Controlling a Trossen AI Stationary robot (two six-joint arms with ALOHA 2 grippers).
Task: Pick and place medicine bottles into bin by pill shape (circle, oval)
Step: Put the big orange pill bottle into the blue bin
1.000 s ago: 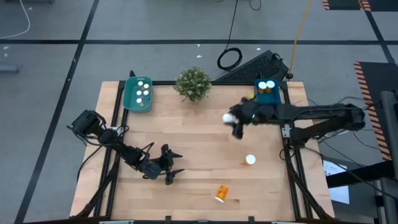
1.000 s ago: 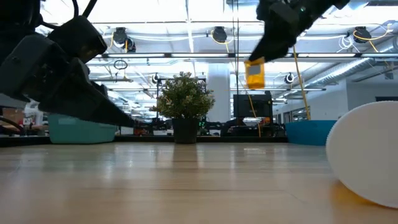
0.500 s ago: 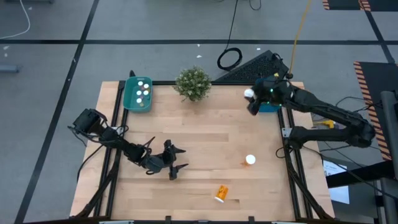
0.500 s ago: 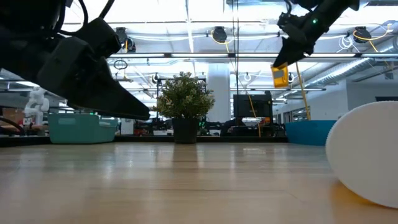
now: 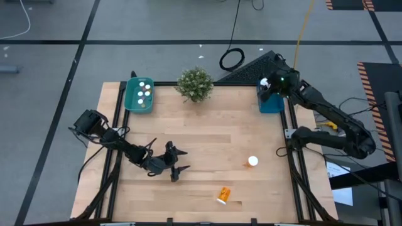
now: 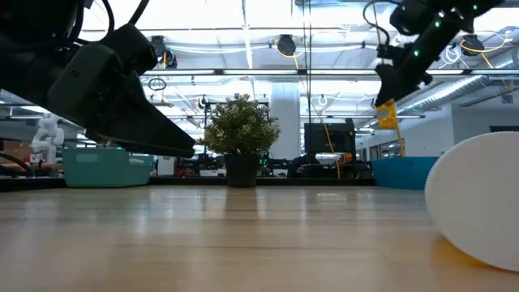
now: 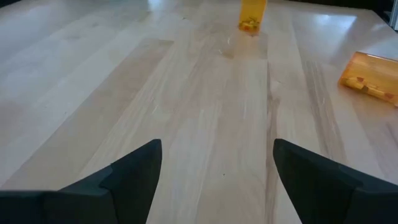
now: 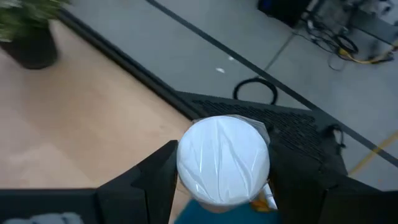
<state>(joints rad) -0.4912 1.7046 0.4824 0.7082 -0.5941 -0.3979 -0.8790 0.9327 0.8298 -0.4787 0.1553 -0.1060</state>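
The right gripper [image 5: 269,85] has carried its medicine bottle [image 8: 223,160] on from mid-table to above the blue bin [image 5: 272,103] at upper right, fingers clamped on it. The teal bin [image 5: 139,95] at upper left holds several. Two bottles [image 5: 223,195] remain at lower centre, near the left gripper [image 5: 176,164], whose fingers are spread.

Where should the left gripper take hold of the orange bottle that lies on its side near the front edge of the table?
Grip the lying orange bottle across its round body, coming straight down from above. It lies flat, with its white cap toward the table's front edge, so the fingers should close on the two long sides, not on cap and base. The open left gripper is nearest.
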